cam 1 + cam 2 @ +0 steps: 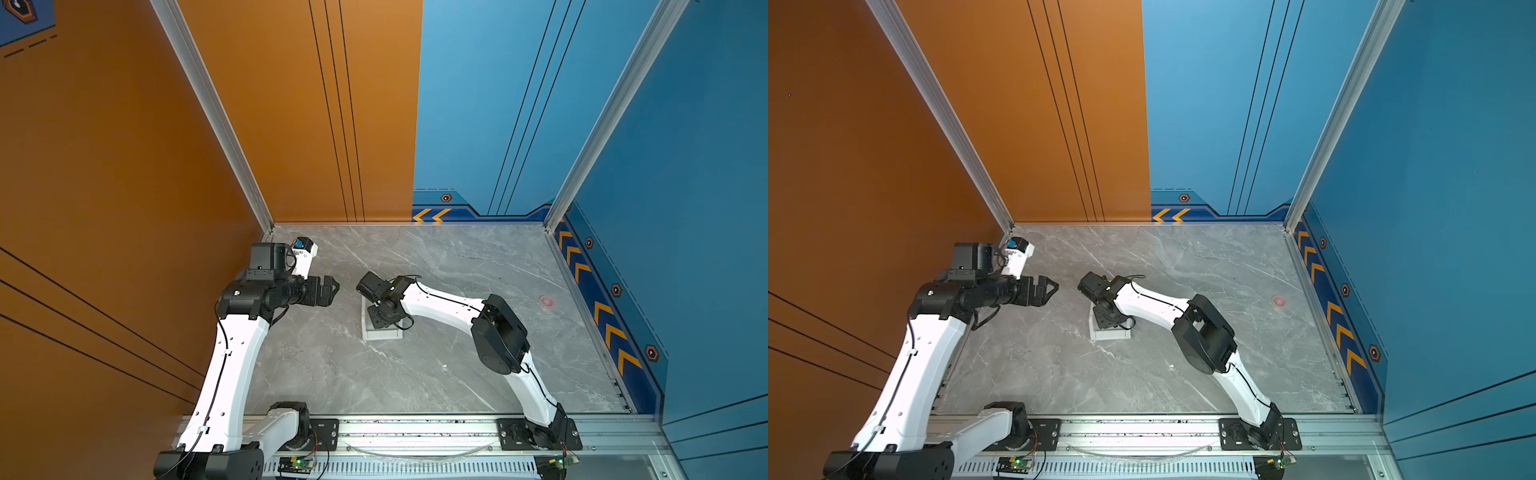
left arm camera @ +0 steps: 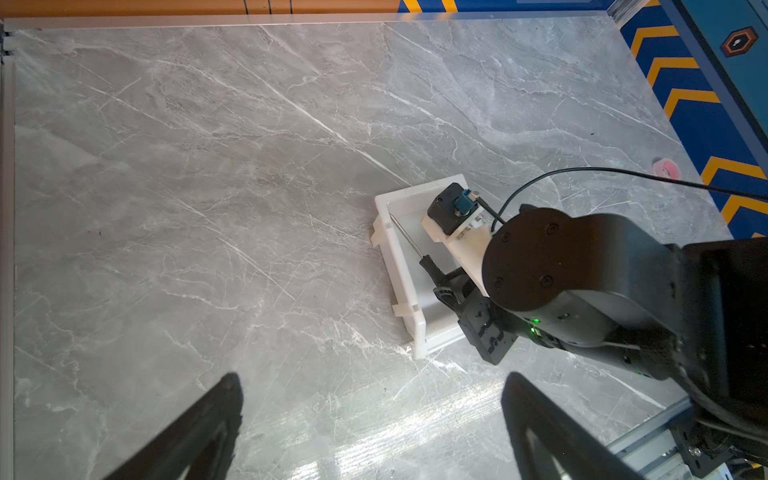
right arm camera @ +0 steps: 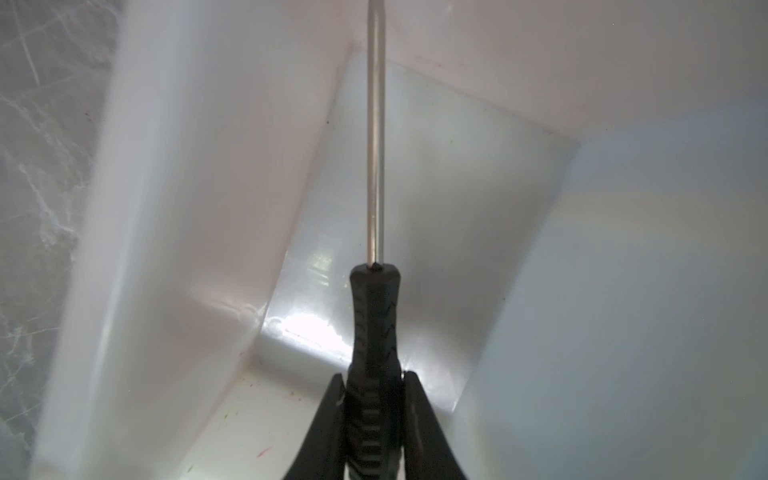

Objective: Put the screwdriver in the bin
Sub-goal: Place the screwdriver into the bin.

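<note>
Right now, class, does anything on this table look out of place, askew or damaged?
One thing: a small red round mark lies alone on the table near the chevron-striped wall, apart from the bin; too blurred to identify. The screwdriver sits straight in the shut right gripper over the bin, and nothing looks spilled or broken.

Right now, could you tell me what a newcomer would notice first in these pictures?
The right claw, shut on the black handle of a screwdriver, holds it within the white bin near the middle of the table. The left claw hangs open near the orange wall. A small red spot lies near the blue wall.
</note>
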`<state>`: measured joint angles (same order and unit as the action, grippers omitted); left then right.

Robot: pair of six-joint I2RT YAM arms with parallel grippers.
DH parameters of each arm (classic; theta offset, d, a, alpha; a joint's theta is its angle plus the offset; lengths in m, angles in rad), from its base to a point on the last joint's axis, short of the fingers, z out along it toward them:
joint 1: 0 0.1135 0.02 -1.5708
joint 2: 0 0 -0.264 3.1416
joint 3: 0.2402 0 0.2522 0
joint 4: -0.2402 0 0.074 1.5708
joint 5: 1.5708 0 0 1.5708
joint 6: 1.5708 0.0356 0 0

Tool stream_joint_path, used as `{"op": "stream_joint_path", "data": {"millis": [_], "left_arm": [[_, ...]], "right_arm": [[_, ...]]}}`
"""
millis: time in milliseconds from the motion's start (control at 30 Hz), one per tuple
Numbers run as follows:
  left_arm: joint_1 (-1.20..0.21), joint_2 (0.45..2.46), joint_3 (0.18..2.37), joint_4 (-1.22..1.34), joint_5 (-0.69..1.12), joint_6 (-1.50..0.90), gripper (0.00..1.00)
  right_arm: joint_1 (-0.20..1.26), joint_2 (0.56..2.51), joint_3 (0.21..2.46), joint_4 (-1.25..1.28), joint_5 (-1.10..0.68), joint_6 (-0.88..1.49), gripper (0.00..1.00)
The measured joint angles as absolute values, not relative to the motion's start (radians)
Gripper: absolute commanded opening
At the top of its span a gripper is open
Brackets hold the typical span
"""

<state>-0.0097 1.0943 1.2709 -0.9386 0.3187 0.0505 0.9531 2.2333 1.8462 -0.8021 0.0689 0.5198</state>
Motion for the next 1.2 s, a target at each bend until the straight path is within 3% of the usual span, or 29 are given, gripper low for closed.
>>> {"op": "stream_joint_path", "data": {"millis": [800,1200], "left_arm": [[0.006,1.081,1.271,-0.936,0.327,0.033,0.98],[0.006,1.093,1.271,-0.936,0.322,0.045,0.98]], "right_arm": [[0.950,2.267,1.865,-0.802,0.052,0.521,0.39],[0.950,2.114,1.916,-0.823,0.081,0.523,0.46]]}}
